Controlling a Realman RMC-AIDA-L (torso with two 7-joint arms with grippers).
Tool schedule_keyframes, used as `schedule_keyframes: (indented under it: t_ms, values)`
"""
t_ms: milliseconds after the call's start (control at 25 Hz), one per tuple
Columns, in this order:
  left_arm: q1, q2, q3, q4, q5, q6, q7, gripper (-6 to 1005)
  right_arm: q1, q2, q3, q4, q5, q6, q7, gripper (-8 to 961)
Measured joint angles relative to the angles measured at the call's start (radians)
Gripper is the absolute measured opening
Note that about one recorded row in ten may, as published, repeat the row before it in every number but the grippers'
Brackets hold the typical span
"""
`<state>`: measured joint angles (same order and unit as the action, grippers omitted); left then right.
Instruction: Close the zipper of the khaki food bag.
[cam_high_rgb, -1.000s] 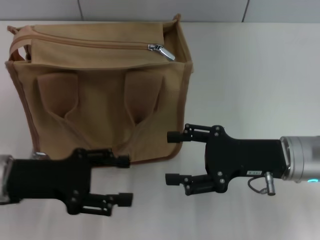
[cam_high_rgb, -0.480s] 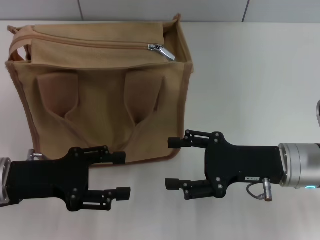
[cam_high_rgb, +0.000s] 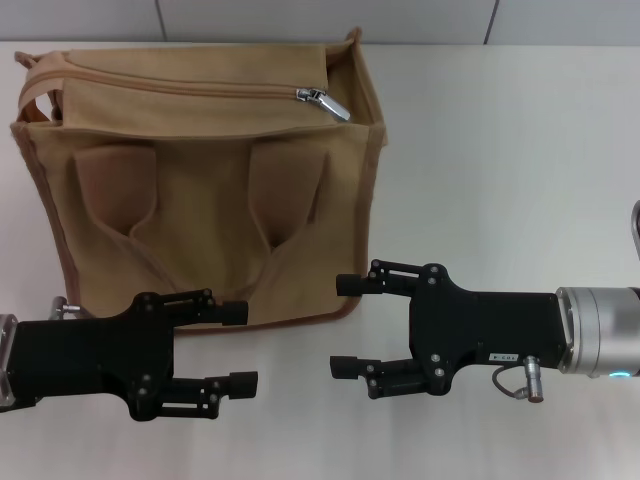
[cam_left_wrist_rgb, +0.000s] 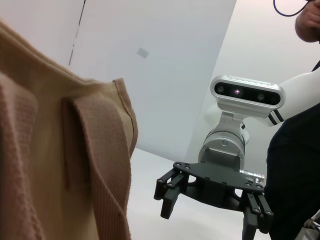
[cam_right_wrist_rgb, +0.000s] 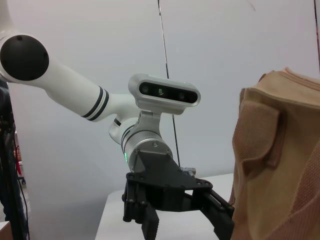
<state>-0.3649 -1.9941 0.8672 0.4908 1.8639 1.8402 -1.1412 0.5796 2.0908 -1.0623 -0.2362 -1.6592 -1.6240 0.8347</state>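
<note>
The khaki food bag (cam_high_rgb: 200, 200) stands on the white table at back left, its two front handle straps facing me. The zipper (cam_high_rgb: 180, 86) runs across its top panel, with the silver pull tab (cam_high_rgb: 325, 103) near the right end. My left gripper (cam_high_rgb: 240, 346) is open and empty, low in front of the bag's bottom edge. My right gripper (cam_high_rgb: 343, 326) is open and empty, just off the bag's lower right corner, fingers pointing left. The bag also fills one side of the left wrist view (cam_left_wrist_rgb: 50, 165) and the right wrist view (cam_right_wrist_rgb: 280, 150).
The white table (cam_high_rgb: 500, 150) stretches to the right of the bag, with a tiled wall behind. The left wrist view shows the right arm's gripper (cam_left_wrist_rgb: 210, 200). The right wrist view shows the left arm's gripper (cam_right_wrist_rgb: 175, 210).
My left gripper has drawn back a little to the left and come down slightly. My right gripper has come down slightly. The bag and pull tab have not moved.
</note>
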Motion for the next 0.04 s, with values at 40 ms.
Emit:
schedule_keyframes:
  t_ms: [40]
  values:
    - [0.0,0.0,-0.003,0.0,0.0,0.0,0.0,800,0.0,0.0,0.0,0.0,0.0,0.0,0.0,814]
